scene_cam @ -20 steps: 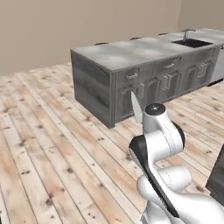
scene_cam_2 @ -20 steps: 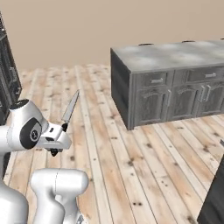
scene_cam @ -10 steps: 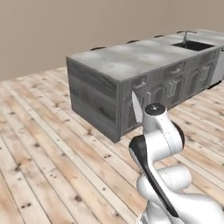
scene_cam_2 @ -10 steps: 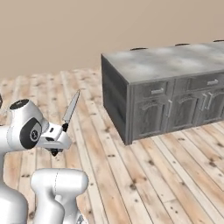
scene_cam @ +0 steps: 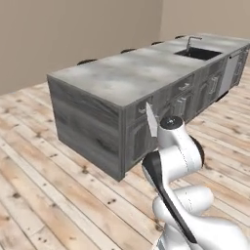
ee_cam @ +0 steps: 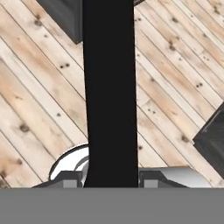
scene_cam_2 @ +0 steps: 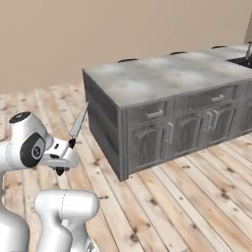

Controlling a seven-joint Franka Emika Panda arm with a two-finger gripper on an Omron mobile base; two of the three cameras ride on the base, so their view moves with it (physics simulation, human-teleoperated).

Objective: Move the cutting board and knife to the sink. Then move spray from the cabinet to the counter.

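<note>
While our gripper [scene_cam_2: 67, 145] stays clamped on the knife [scene_cam_2: 78, 120], blade up, we see the sink [scene_cam: 199, 52] at the counter's [scene_cam: 128, 74] far right

Even, soft rendered light across all three views, with little glare and mild softness.

The grey-white marbled stone bench [scene_cam: 122, 73] is brightest on its top, where a faint pale sheen shows, while its dark grey cabinet fronts sit in flatter shade. The pale wooden plank floor [scene_cam_2: 197, 197] is evenly lit, with only a thin dark shadow along the bench's foot. Both base views look slightly blurred and low in detail. In the hand view a black knife handle [ee_cam: 109, 87] reads as a flat, featureless black band, close and unsharp.
</note>
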